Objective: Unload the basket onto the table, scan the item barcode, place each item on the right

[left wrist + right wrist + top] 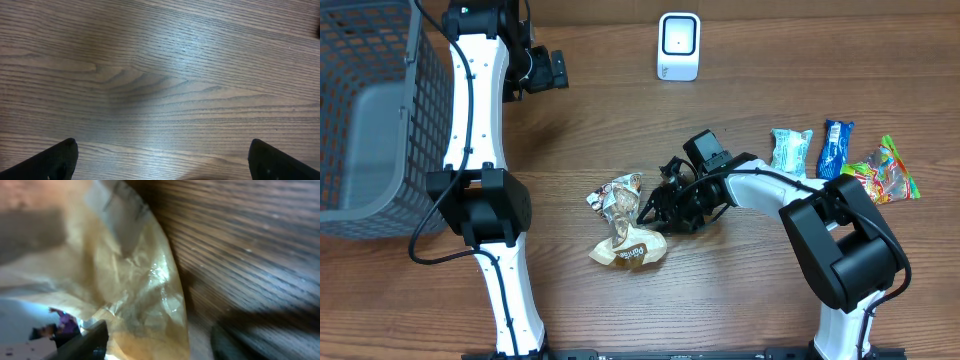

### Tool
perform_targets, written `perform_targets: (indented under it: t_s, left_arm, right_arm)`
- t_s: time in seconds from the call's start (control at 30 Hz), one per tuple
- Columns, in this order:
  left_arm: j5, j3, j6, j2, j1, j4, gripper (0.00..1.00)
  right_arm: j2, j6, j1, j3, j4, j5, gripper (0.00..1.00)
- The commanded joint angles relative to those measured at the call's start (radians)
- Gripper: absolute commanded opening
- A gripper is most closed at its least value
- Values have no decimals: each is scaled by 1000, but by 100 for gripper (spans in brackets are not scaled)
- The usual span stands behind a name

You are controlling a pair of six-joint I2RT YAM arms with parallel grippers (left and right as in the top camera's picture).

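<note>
Whether gripping bag [625, 235] or just touching, cannot tell for right hand [653, 212]. Pinch crumpled edge firmly, lift, face barcode to scanner [679, 46] beyond bag. Left hand [552, 70] wide open.

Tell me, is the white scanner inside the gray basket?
No, the scanner stands on the wooden table, apart from the basket at the left.

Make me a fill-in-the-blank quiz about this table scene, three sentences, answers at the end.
The mesh basket at the left is ___ in colour. The right gripper is at the crumpled wrapper; further right lie ___ small packets. The left gripper has its jaws wide ___ above the table. Missing: grey; three; open.
</note>
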Motion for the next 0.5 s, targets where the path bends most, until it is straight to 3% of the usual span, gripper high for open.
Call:
perform_targets:
  t_s: [0.0,0.03,0.33,0.4,0.47]
  left_arm:
    - [6,-8,19,2,-7,1,100]
    - [6,-8,19,2,-7,1,100]
    - [6,-8,19,2,-8,1,100]
    - [6,-8,19,2,-8,2,100]
    - [6,-8,19,2,-8,1,100]
  right_arm:
    - [-3,4,-6,2,31,-26,13]
    - [-3,5,-6,1,42,-32,4]
    - [-75,1,-16,2,63,11,4]
    - [-131,-11,-16,2,31,78,15]
    - [-188,-23,-16,3,-11,154,37]
